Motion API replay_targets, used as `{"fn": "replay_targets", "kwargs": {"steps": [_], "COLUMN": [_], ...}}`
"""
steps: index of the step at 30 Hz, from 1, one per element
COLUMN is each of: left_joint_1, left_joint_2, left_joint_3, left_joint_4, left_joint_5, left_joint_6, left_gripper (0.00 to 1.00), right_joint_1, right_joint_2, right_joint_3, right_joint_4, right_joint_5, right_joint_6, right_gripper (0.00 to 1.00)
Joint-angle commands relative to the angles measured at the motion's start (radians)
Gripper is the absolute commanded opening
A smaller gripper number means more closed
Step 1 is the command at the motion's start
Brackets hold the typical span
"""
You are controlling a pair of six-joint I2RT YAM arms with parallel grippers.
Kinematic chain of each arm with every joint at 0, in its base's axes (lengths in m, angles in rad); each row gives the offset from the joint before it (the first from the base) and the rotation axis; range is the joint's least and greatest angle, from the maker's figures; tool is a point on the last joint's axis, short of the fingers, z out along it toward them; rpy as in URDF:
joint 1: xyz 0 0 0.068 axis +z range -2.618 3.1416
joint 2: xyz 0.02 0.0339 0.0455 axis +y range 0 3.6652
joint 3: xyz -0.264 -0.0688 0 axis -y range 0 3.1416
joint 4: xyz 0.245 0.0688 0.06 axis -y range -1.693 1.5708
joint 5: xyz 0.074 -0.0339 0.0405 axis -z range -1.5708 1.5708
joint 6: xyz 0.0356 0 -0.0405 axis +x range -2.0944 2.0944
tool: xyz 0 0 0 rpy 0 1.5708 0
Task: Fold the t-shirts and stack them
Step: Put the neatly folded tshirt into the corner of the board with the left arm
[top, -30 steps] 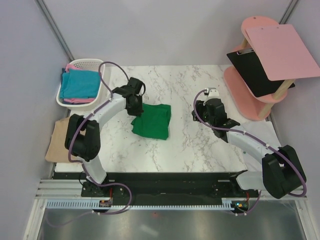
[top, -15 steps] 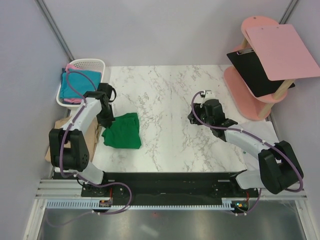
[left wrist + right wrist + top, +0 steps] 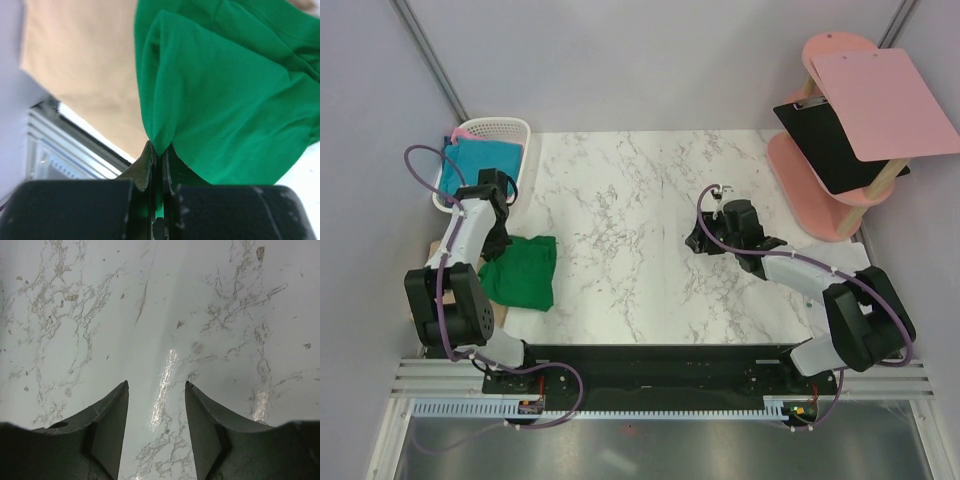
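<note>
Room to move: the counter (image 3: 650,200) is bare marble across the middle and back, and everything soft crowds its left edge.
Left edge: the green t-shirt (image 3: 520,272) sits right at the counter's left side, towards the near corner. The tan t-shirt (image 3: 85,75) shows just beyond it in the left wrist view.
Green shirt look: bright green, folded into a rough rectangle, soft creases, one edge bunched up to a point.
Left pincer (image 3: 160,150): clamped tight on that bunched green edge.
Right pincer (image 3: 156,385): partway open with nothing in it, over bare marble right of centre.
Count: at least five shirts. That's one green, one tan, plus one teal t-shirt, one pink t-shirt and one dark navy t-shirt in the white basket (image 3: 505,125) by the back-left corner.
</note>
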Motion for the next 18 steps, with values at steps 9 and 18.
{"fn": "replay_targets", "kwargs": {"steps": [9, 18], "left_joint_1": [0.222, 0.293], "left_joint_2": [-0.017, 0.007], "left_joint_3": [0.078, 0.045], "left_joint_4": [0.08, 0.196], "left_joint_5": [-0.361, -0.385], "left_joint_6": [-0.054, -0.046], "left_gripper": [0.02, 0.02], "right_joint_1": [-0.002, -0.002], "right_joint_2": [0.045, 0.094], "right_joint_3": [-0.011, -0.004], "right_joint_4": [0.067, 0.09], "right_joint_5": [-0.101, -0.154], "right_joint_6": [0.038, 0.047], "right_gripper": [0.57, 0.58]}}
